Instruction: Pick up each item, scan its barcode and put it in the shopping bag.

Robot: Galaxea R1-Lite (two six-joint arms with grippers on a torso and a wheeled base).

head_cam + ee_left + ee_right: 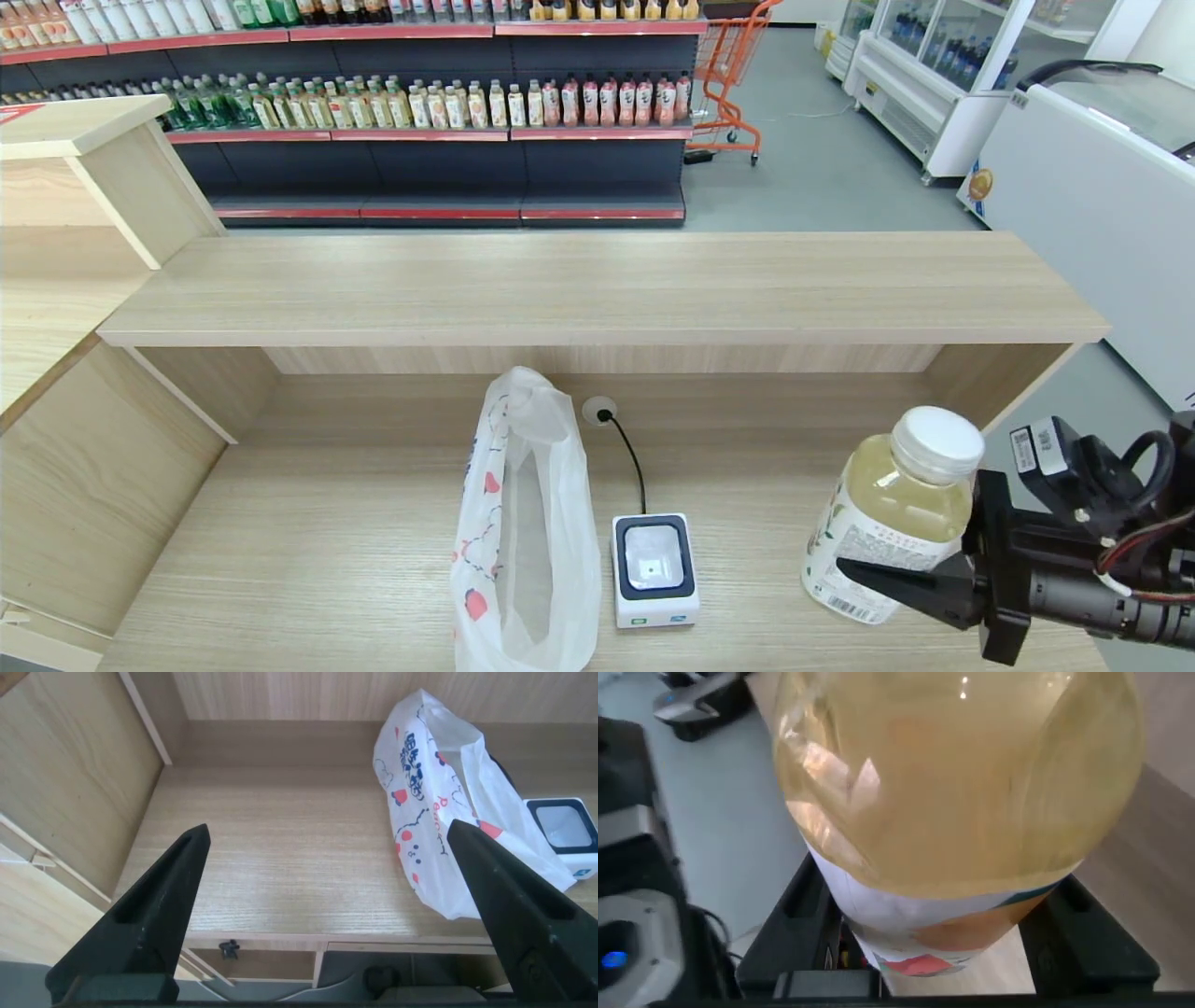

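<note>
The right gripper (pixel 878 571) is clamped around the lower body of the bottle (pixel 892 513), one dark finger across the label, at the right edge of the desk surface (pixel 308 551); the bottle tilts, white cap up, and whether its base touches the wood cannot be told. In the right wrist view the bottle (pixel 962 803) sits between that gripper's (pixel 934 952) two fingers. A strip of wood separates the bottle from the scanner (pixel 653 569), whose cable (pixel 630 462) runs back to a hole under the overhanging upper ledge (pixel 597 280). The shopping bag (pixel 523 523) stands upright just left of the scanner, mouth gaping. A wide stretch of wood lies between the bag and the left side panel (pixel 93 485); there the left gripper (pixel 327 905) hangs above the desk's near edge, fingers spread wide and holding nothing
</note>
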